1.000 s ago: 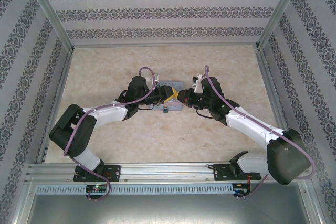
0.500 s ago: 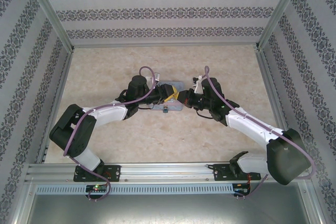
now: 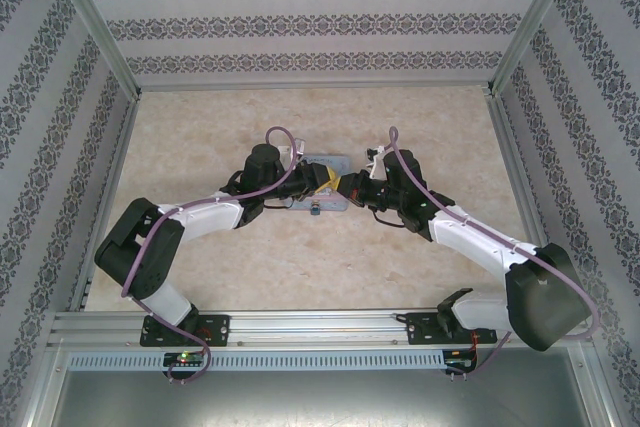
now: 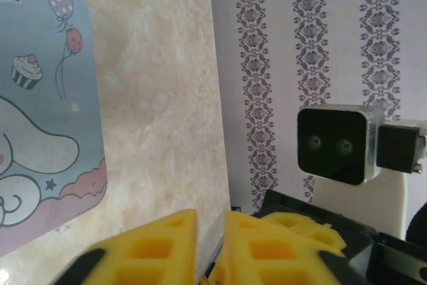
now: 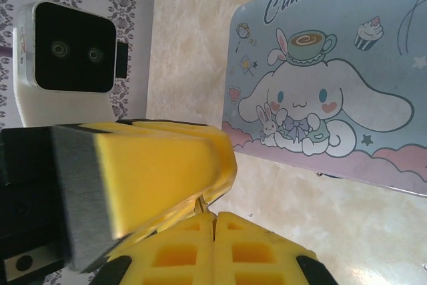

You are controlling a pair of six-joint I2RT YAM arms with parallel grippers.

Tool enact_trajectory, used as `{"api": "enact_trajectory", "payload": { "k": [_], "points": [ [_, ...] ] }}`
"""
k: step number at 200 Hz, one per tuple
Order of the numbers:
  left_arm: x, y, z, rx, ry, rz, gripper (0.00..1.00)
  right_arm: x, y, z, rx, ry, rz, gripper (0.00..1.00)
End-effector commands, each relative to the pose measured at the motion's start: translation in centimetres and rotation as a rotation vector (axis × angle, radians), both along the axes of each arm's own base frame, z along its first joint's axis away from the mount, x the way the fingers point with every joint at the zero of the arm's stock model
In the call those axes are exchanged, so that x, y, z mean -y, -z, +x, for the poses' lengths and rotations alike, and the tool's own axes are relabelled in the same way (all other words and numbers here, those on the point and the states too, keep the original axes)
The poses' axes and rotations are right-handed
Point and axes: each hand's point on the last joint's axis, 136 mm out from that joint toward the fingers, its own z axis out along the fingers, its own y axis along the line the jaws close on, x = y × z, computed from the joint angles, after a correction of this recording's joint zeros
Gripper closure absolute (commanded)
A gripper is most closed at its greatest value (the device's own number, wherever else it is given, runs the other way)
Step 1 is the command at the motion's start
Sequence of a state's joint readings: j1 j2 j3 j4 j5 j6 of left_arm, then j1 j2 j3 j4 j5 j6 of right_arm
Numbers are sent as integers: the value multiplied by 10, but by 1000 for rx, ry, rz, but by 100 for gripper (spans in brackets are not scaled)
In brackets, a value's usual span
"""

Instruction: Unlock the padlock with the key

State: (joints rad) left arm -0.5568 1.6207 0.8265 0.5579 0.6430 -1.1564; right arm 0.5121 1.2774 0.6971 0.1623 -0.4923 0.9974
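Both grippers meet tip to tip above the pale-blue cartoon tin (image 3: pixel 322 162). My right gripper (image 5: pixel 214 218) is shut, and the key (image 5: pixel 202 203), a thin brownish sliver, sticks out of its tips. The key's free end runs into the pinch of my left gripper's fingers (image 5: pixel 167 165). In the left wrist view my left gripper (image 4: pixel 210 221) shows only a slim gap between its yellow pads. The right gripper's fingers (image 4: pixel 300 223) sit just beyond it. A small dark-teal thing at the tin's near edge looks like the padlock (image 3: pixel 313 209). My left gripper (image 3: pixel 328 183) and right gripper (image 3: pixel 347 187) touch there.
The tin (image 5: pixel 333 65) lies flat on the beige marbled table (image 3: pixel 250 257). Patterned walls close in the back and both sides. A metal rail (image 3: pixel 320 327) runs along the near edge by the arm bases.
The left gripper's jaws have narrowed around the key's end. Both arms have stayed nearly in place.
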Motion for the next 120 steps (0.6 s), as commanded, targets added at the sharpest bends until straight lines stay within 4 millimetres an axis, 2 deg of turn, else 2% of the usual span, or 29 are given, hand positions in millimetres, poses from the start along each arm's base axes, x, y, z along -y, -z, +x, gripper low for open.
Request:
{"api": "enact_trajectory", "payload": {
  "k": [1,6,11,22,33,45,60,68,97,120],
  "points": [
    [8,-5,1,29,19,4,96,1,0,1,0,-4,19,100],
    [8,-6,1,30,19,5,100,2,-1,2,3,-3,19,100],
    [8,-6,2,30,18,6,100,3,-1,2,3,0,18,100],
    [8,-7,2,37,16,8,100,8,-2,3,4,12,14,78],
    [8,-10,2,45,17,11,100,18,-5,5,8,35,14,63],
    [7,-15,3,61,14,21,100,31,-8,7,12,67,10,39],
    [6,-22,4,85,17,33,100,47,-15,11,25,101,4,24],
    [6,-27,4,103,21,36,100,55,-18,12,28,120,-1,3],
    [6,-47,8,181,20,38,100,77,-33,28,52,184,33,2],
    [5,-66,13,260,10,27,100,79,-47,41,83,191,136,2]
  ]
}}
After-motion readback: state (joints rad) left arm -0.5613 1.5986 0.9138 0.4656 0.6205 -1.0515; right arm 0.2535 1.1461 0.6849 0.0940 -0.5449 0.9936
